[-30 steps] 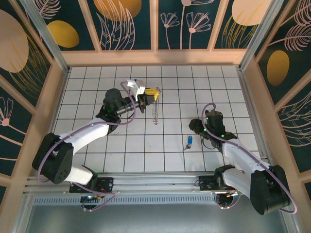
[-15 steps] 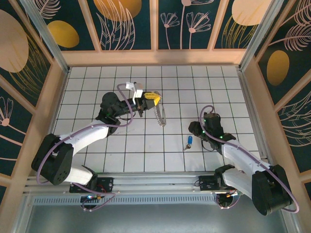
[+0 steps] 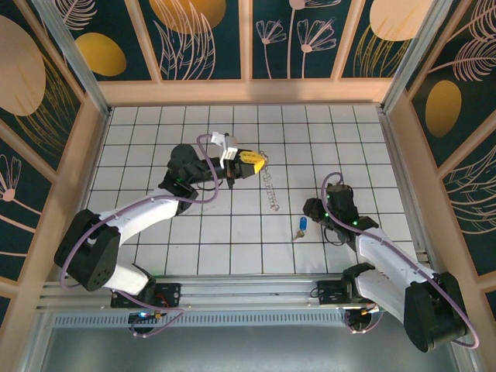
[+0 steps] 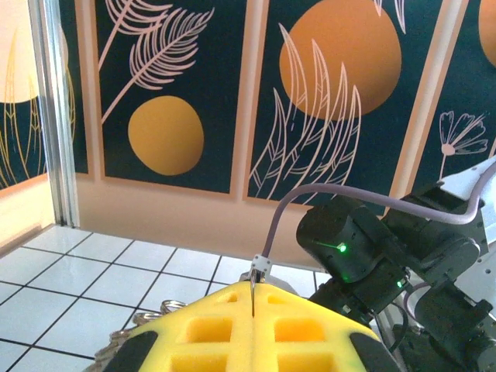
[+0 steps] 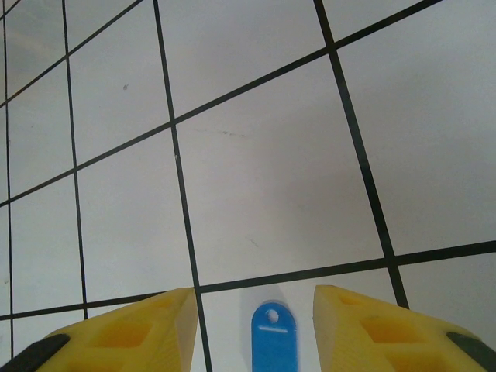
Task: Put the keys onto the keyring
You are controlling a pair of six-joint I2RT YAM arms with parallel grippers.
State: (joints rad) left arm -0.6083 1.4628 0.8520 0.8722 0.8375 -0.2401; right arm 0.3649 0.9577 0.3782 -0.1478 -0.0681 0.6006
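Early stage, by my read: the key (image 5: 273, 342) lies flat on the floor (image 5: 256, 155), not picked up and not on the ring. The right gripper (image 5: 254, 293) hovers low over it, jaws partly apart and empty, with the blue head between the two fingers (image 5: 139, 333) and touching neither as far as I can tell. Farther out, the left gripper (image 3: 246, 159) is clamped tight on the keyring (image 3: 270, 186), which hangs from its tips well apart from the key; grasping, carrying and threading are all left.
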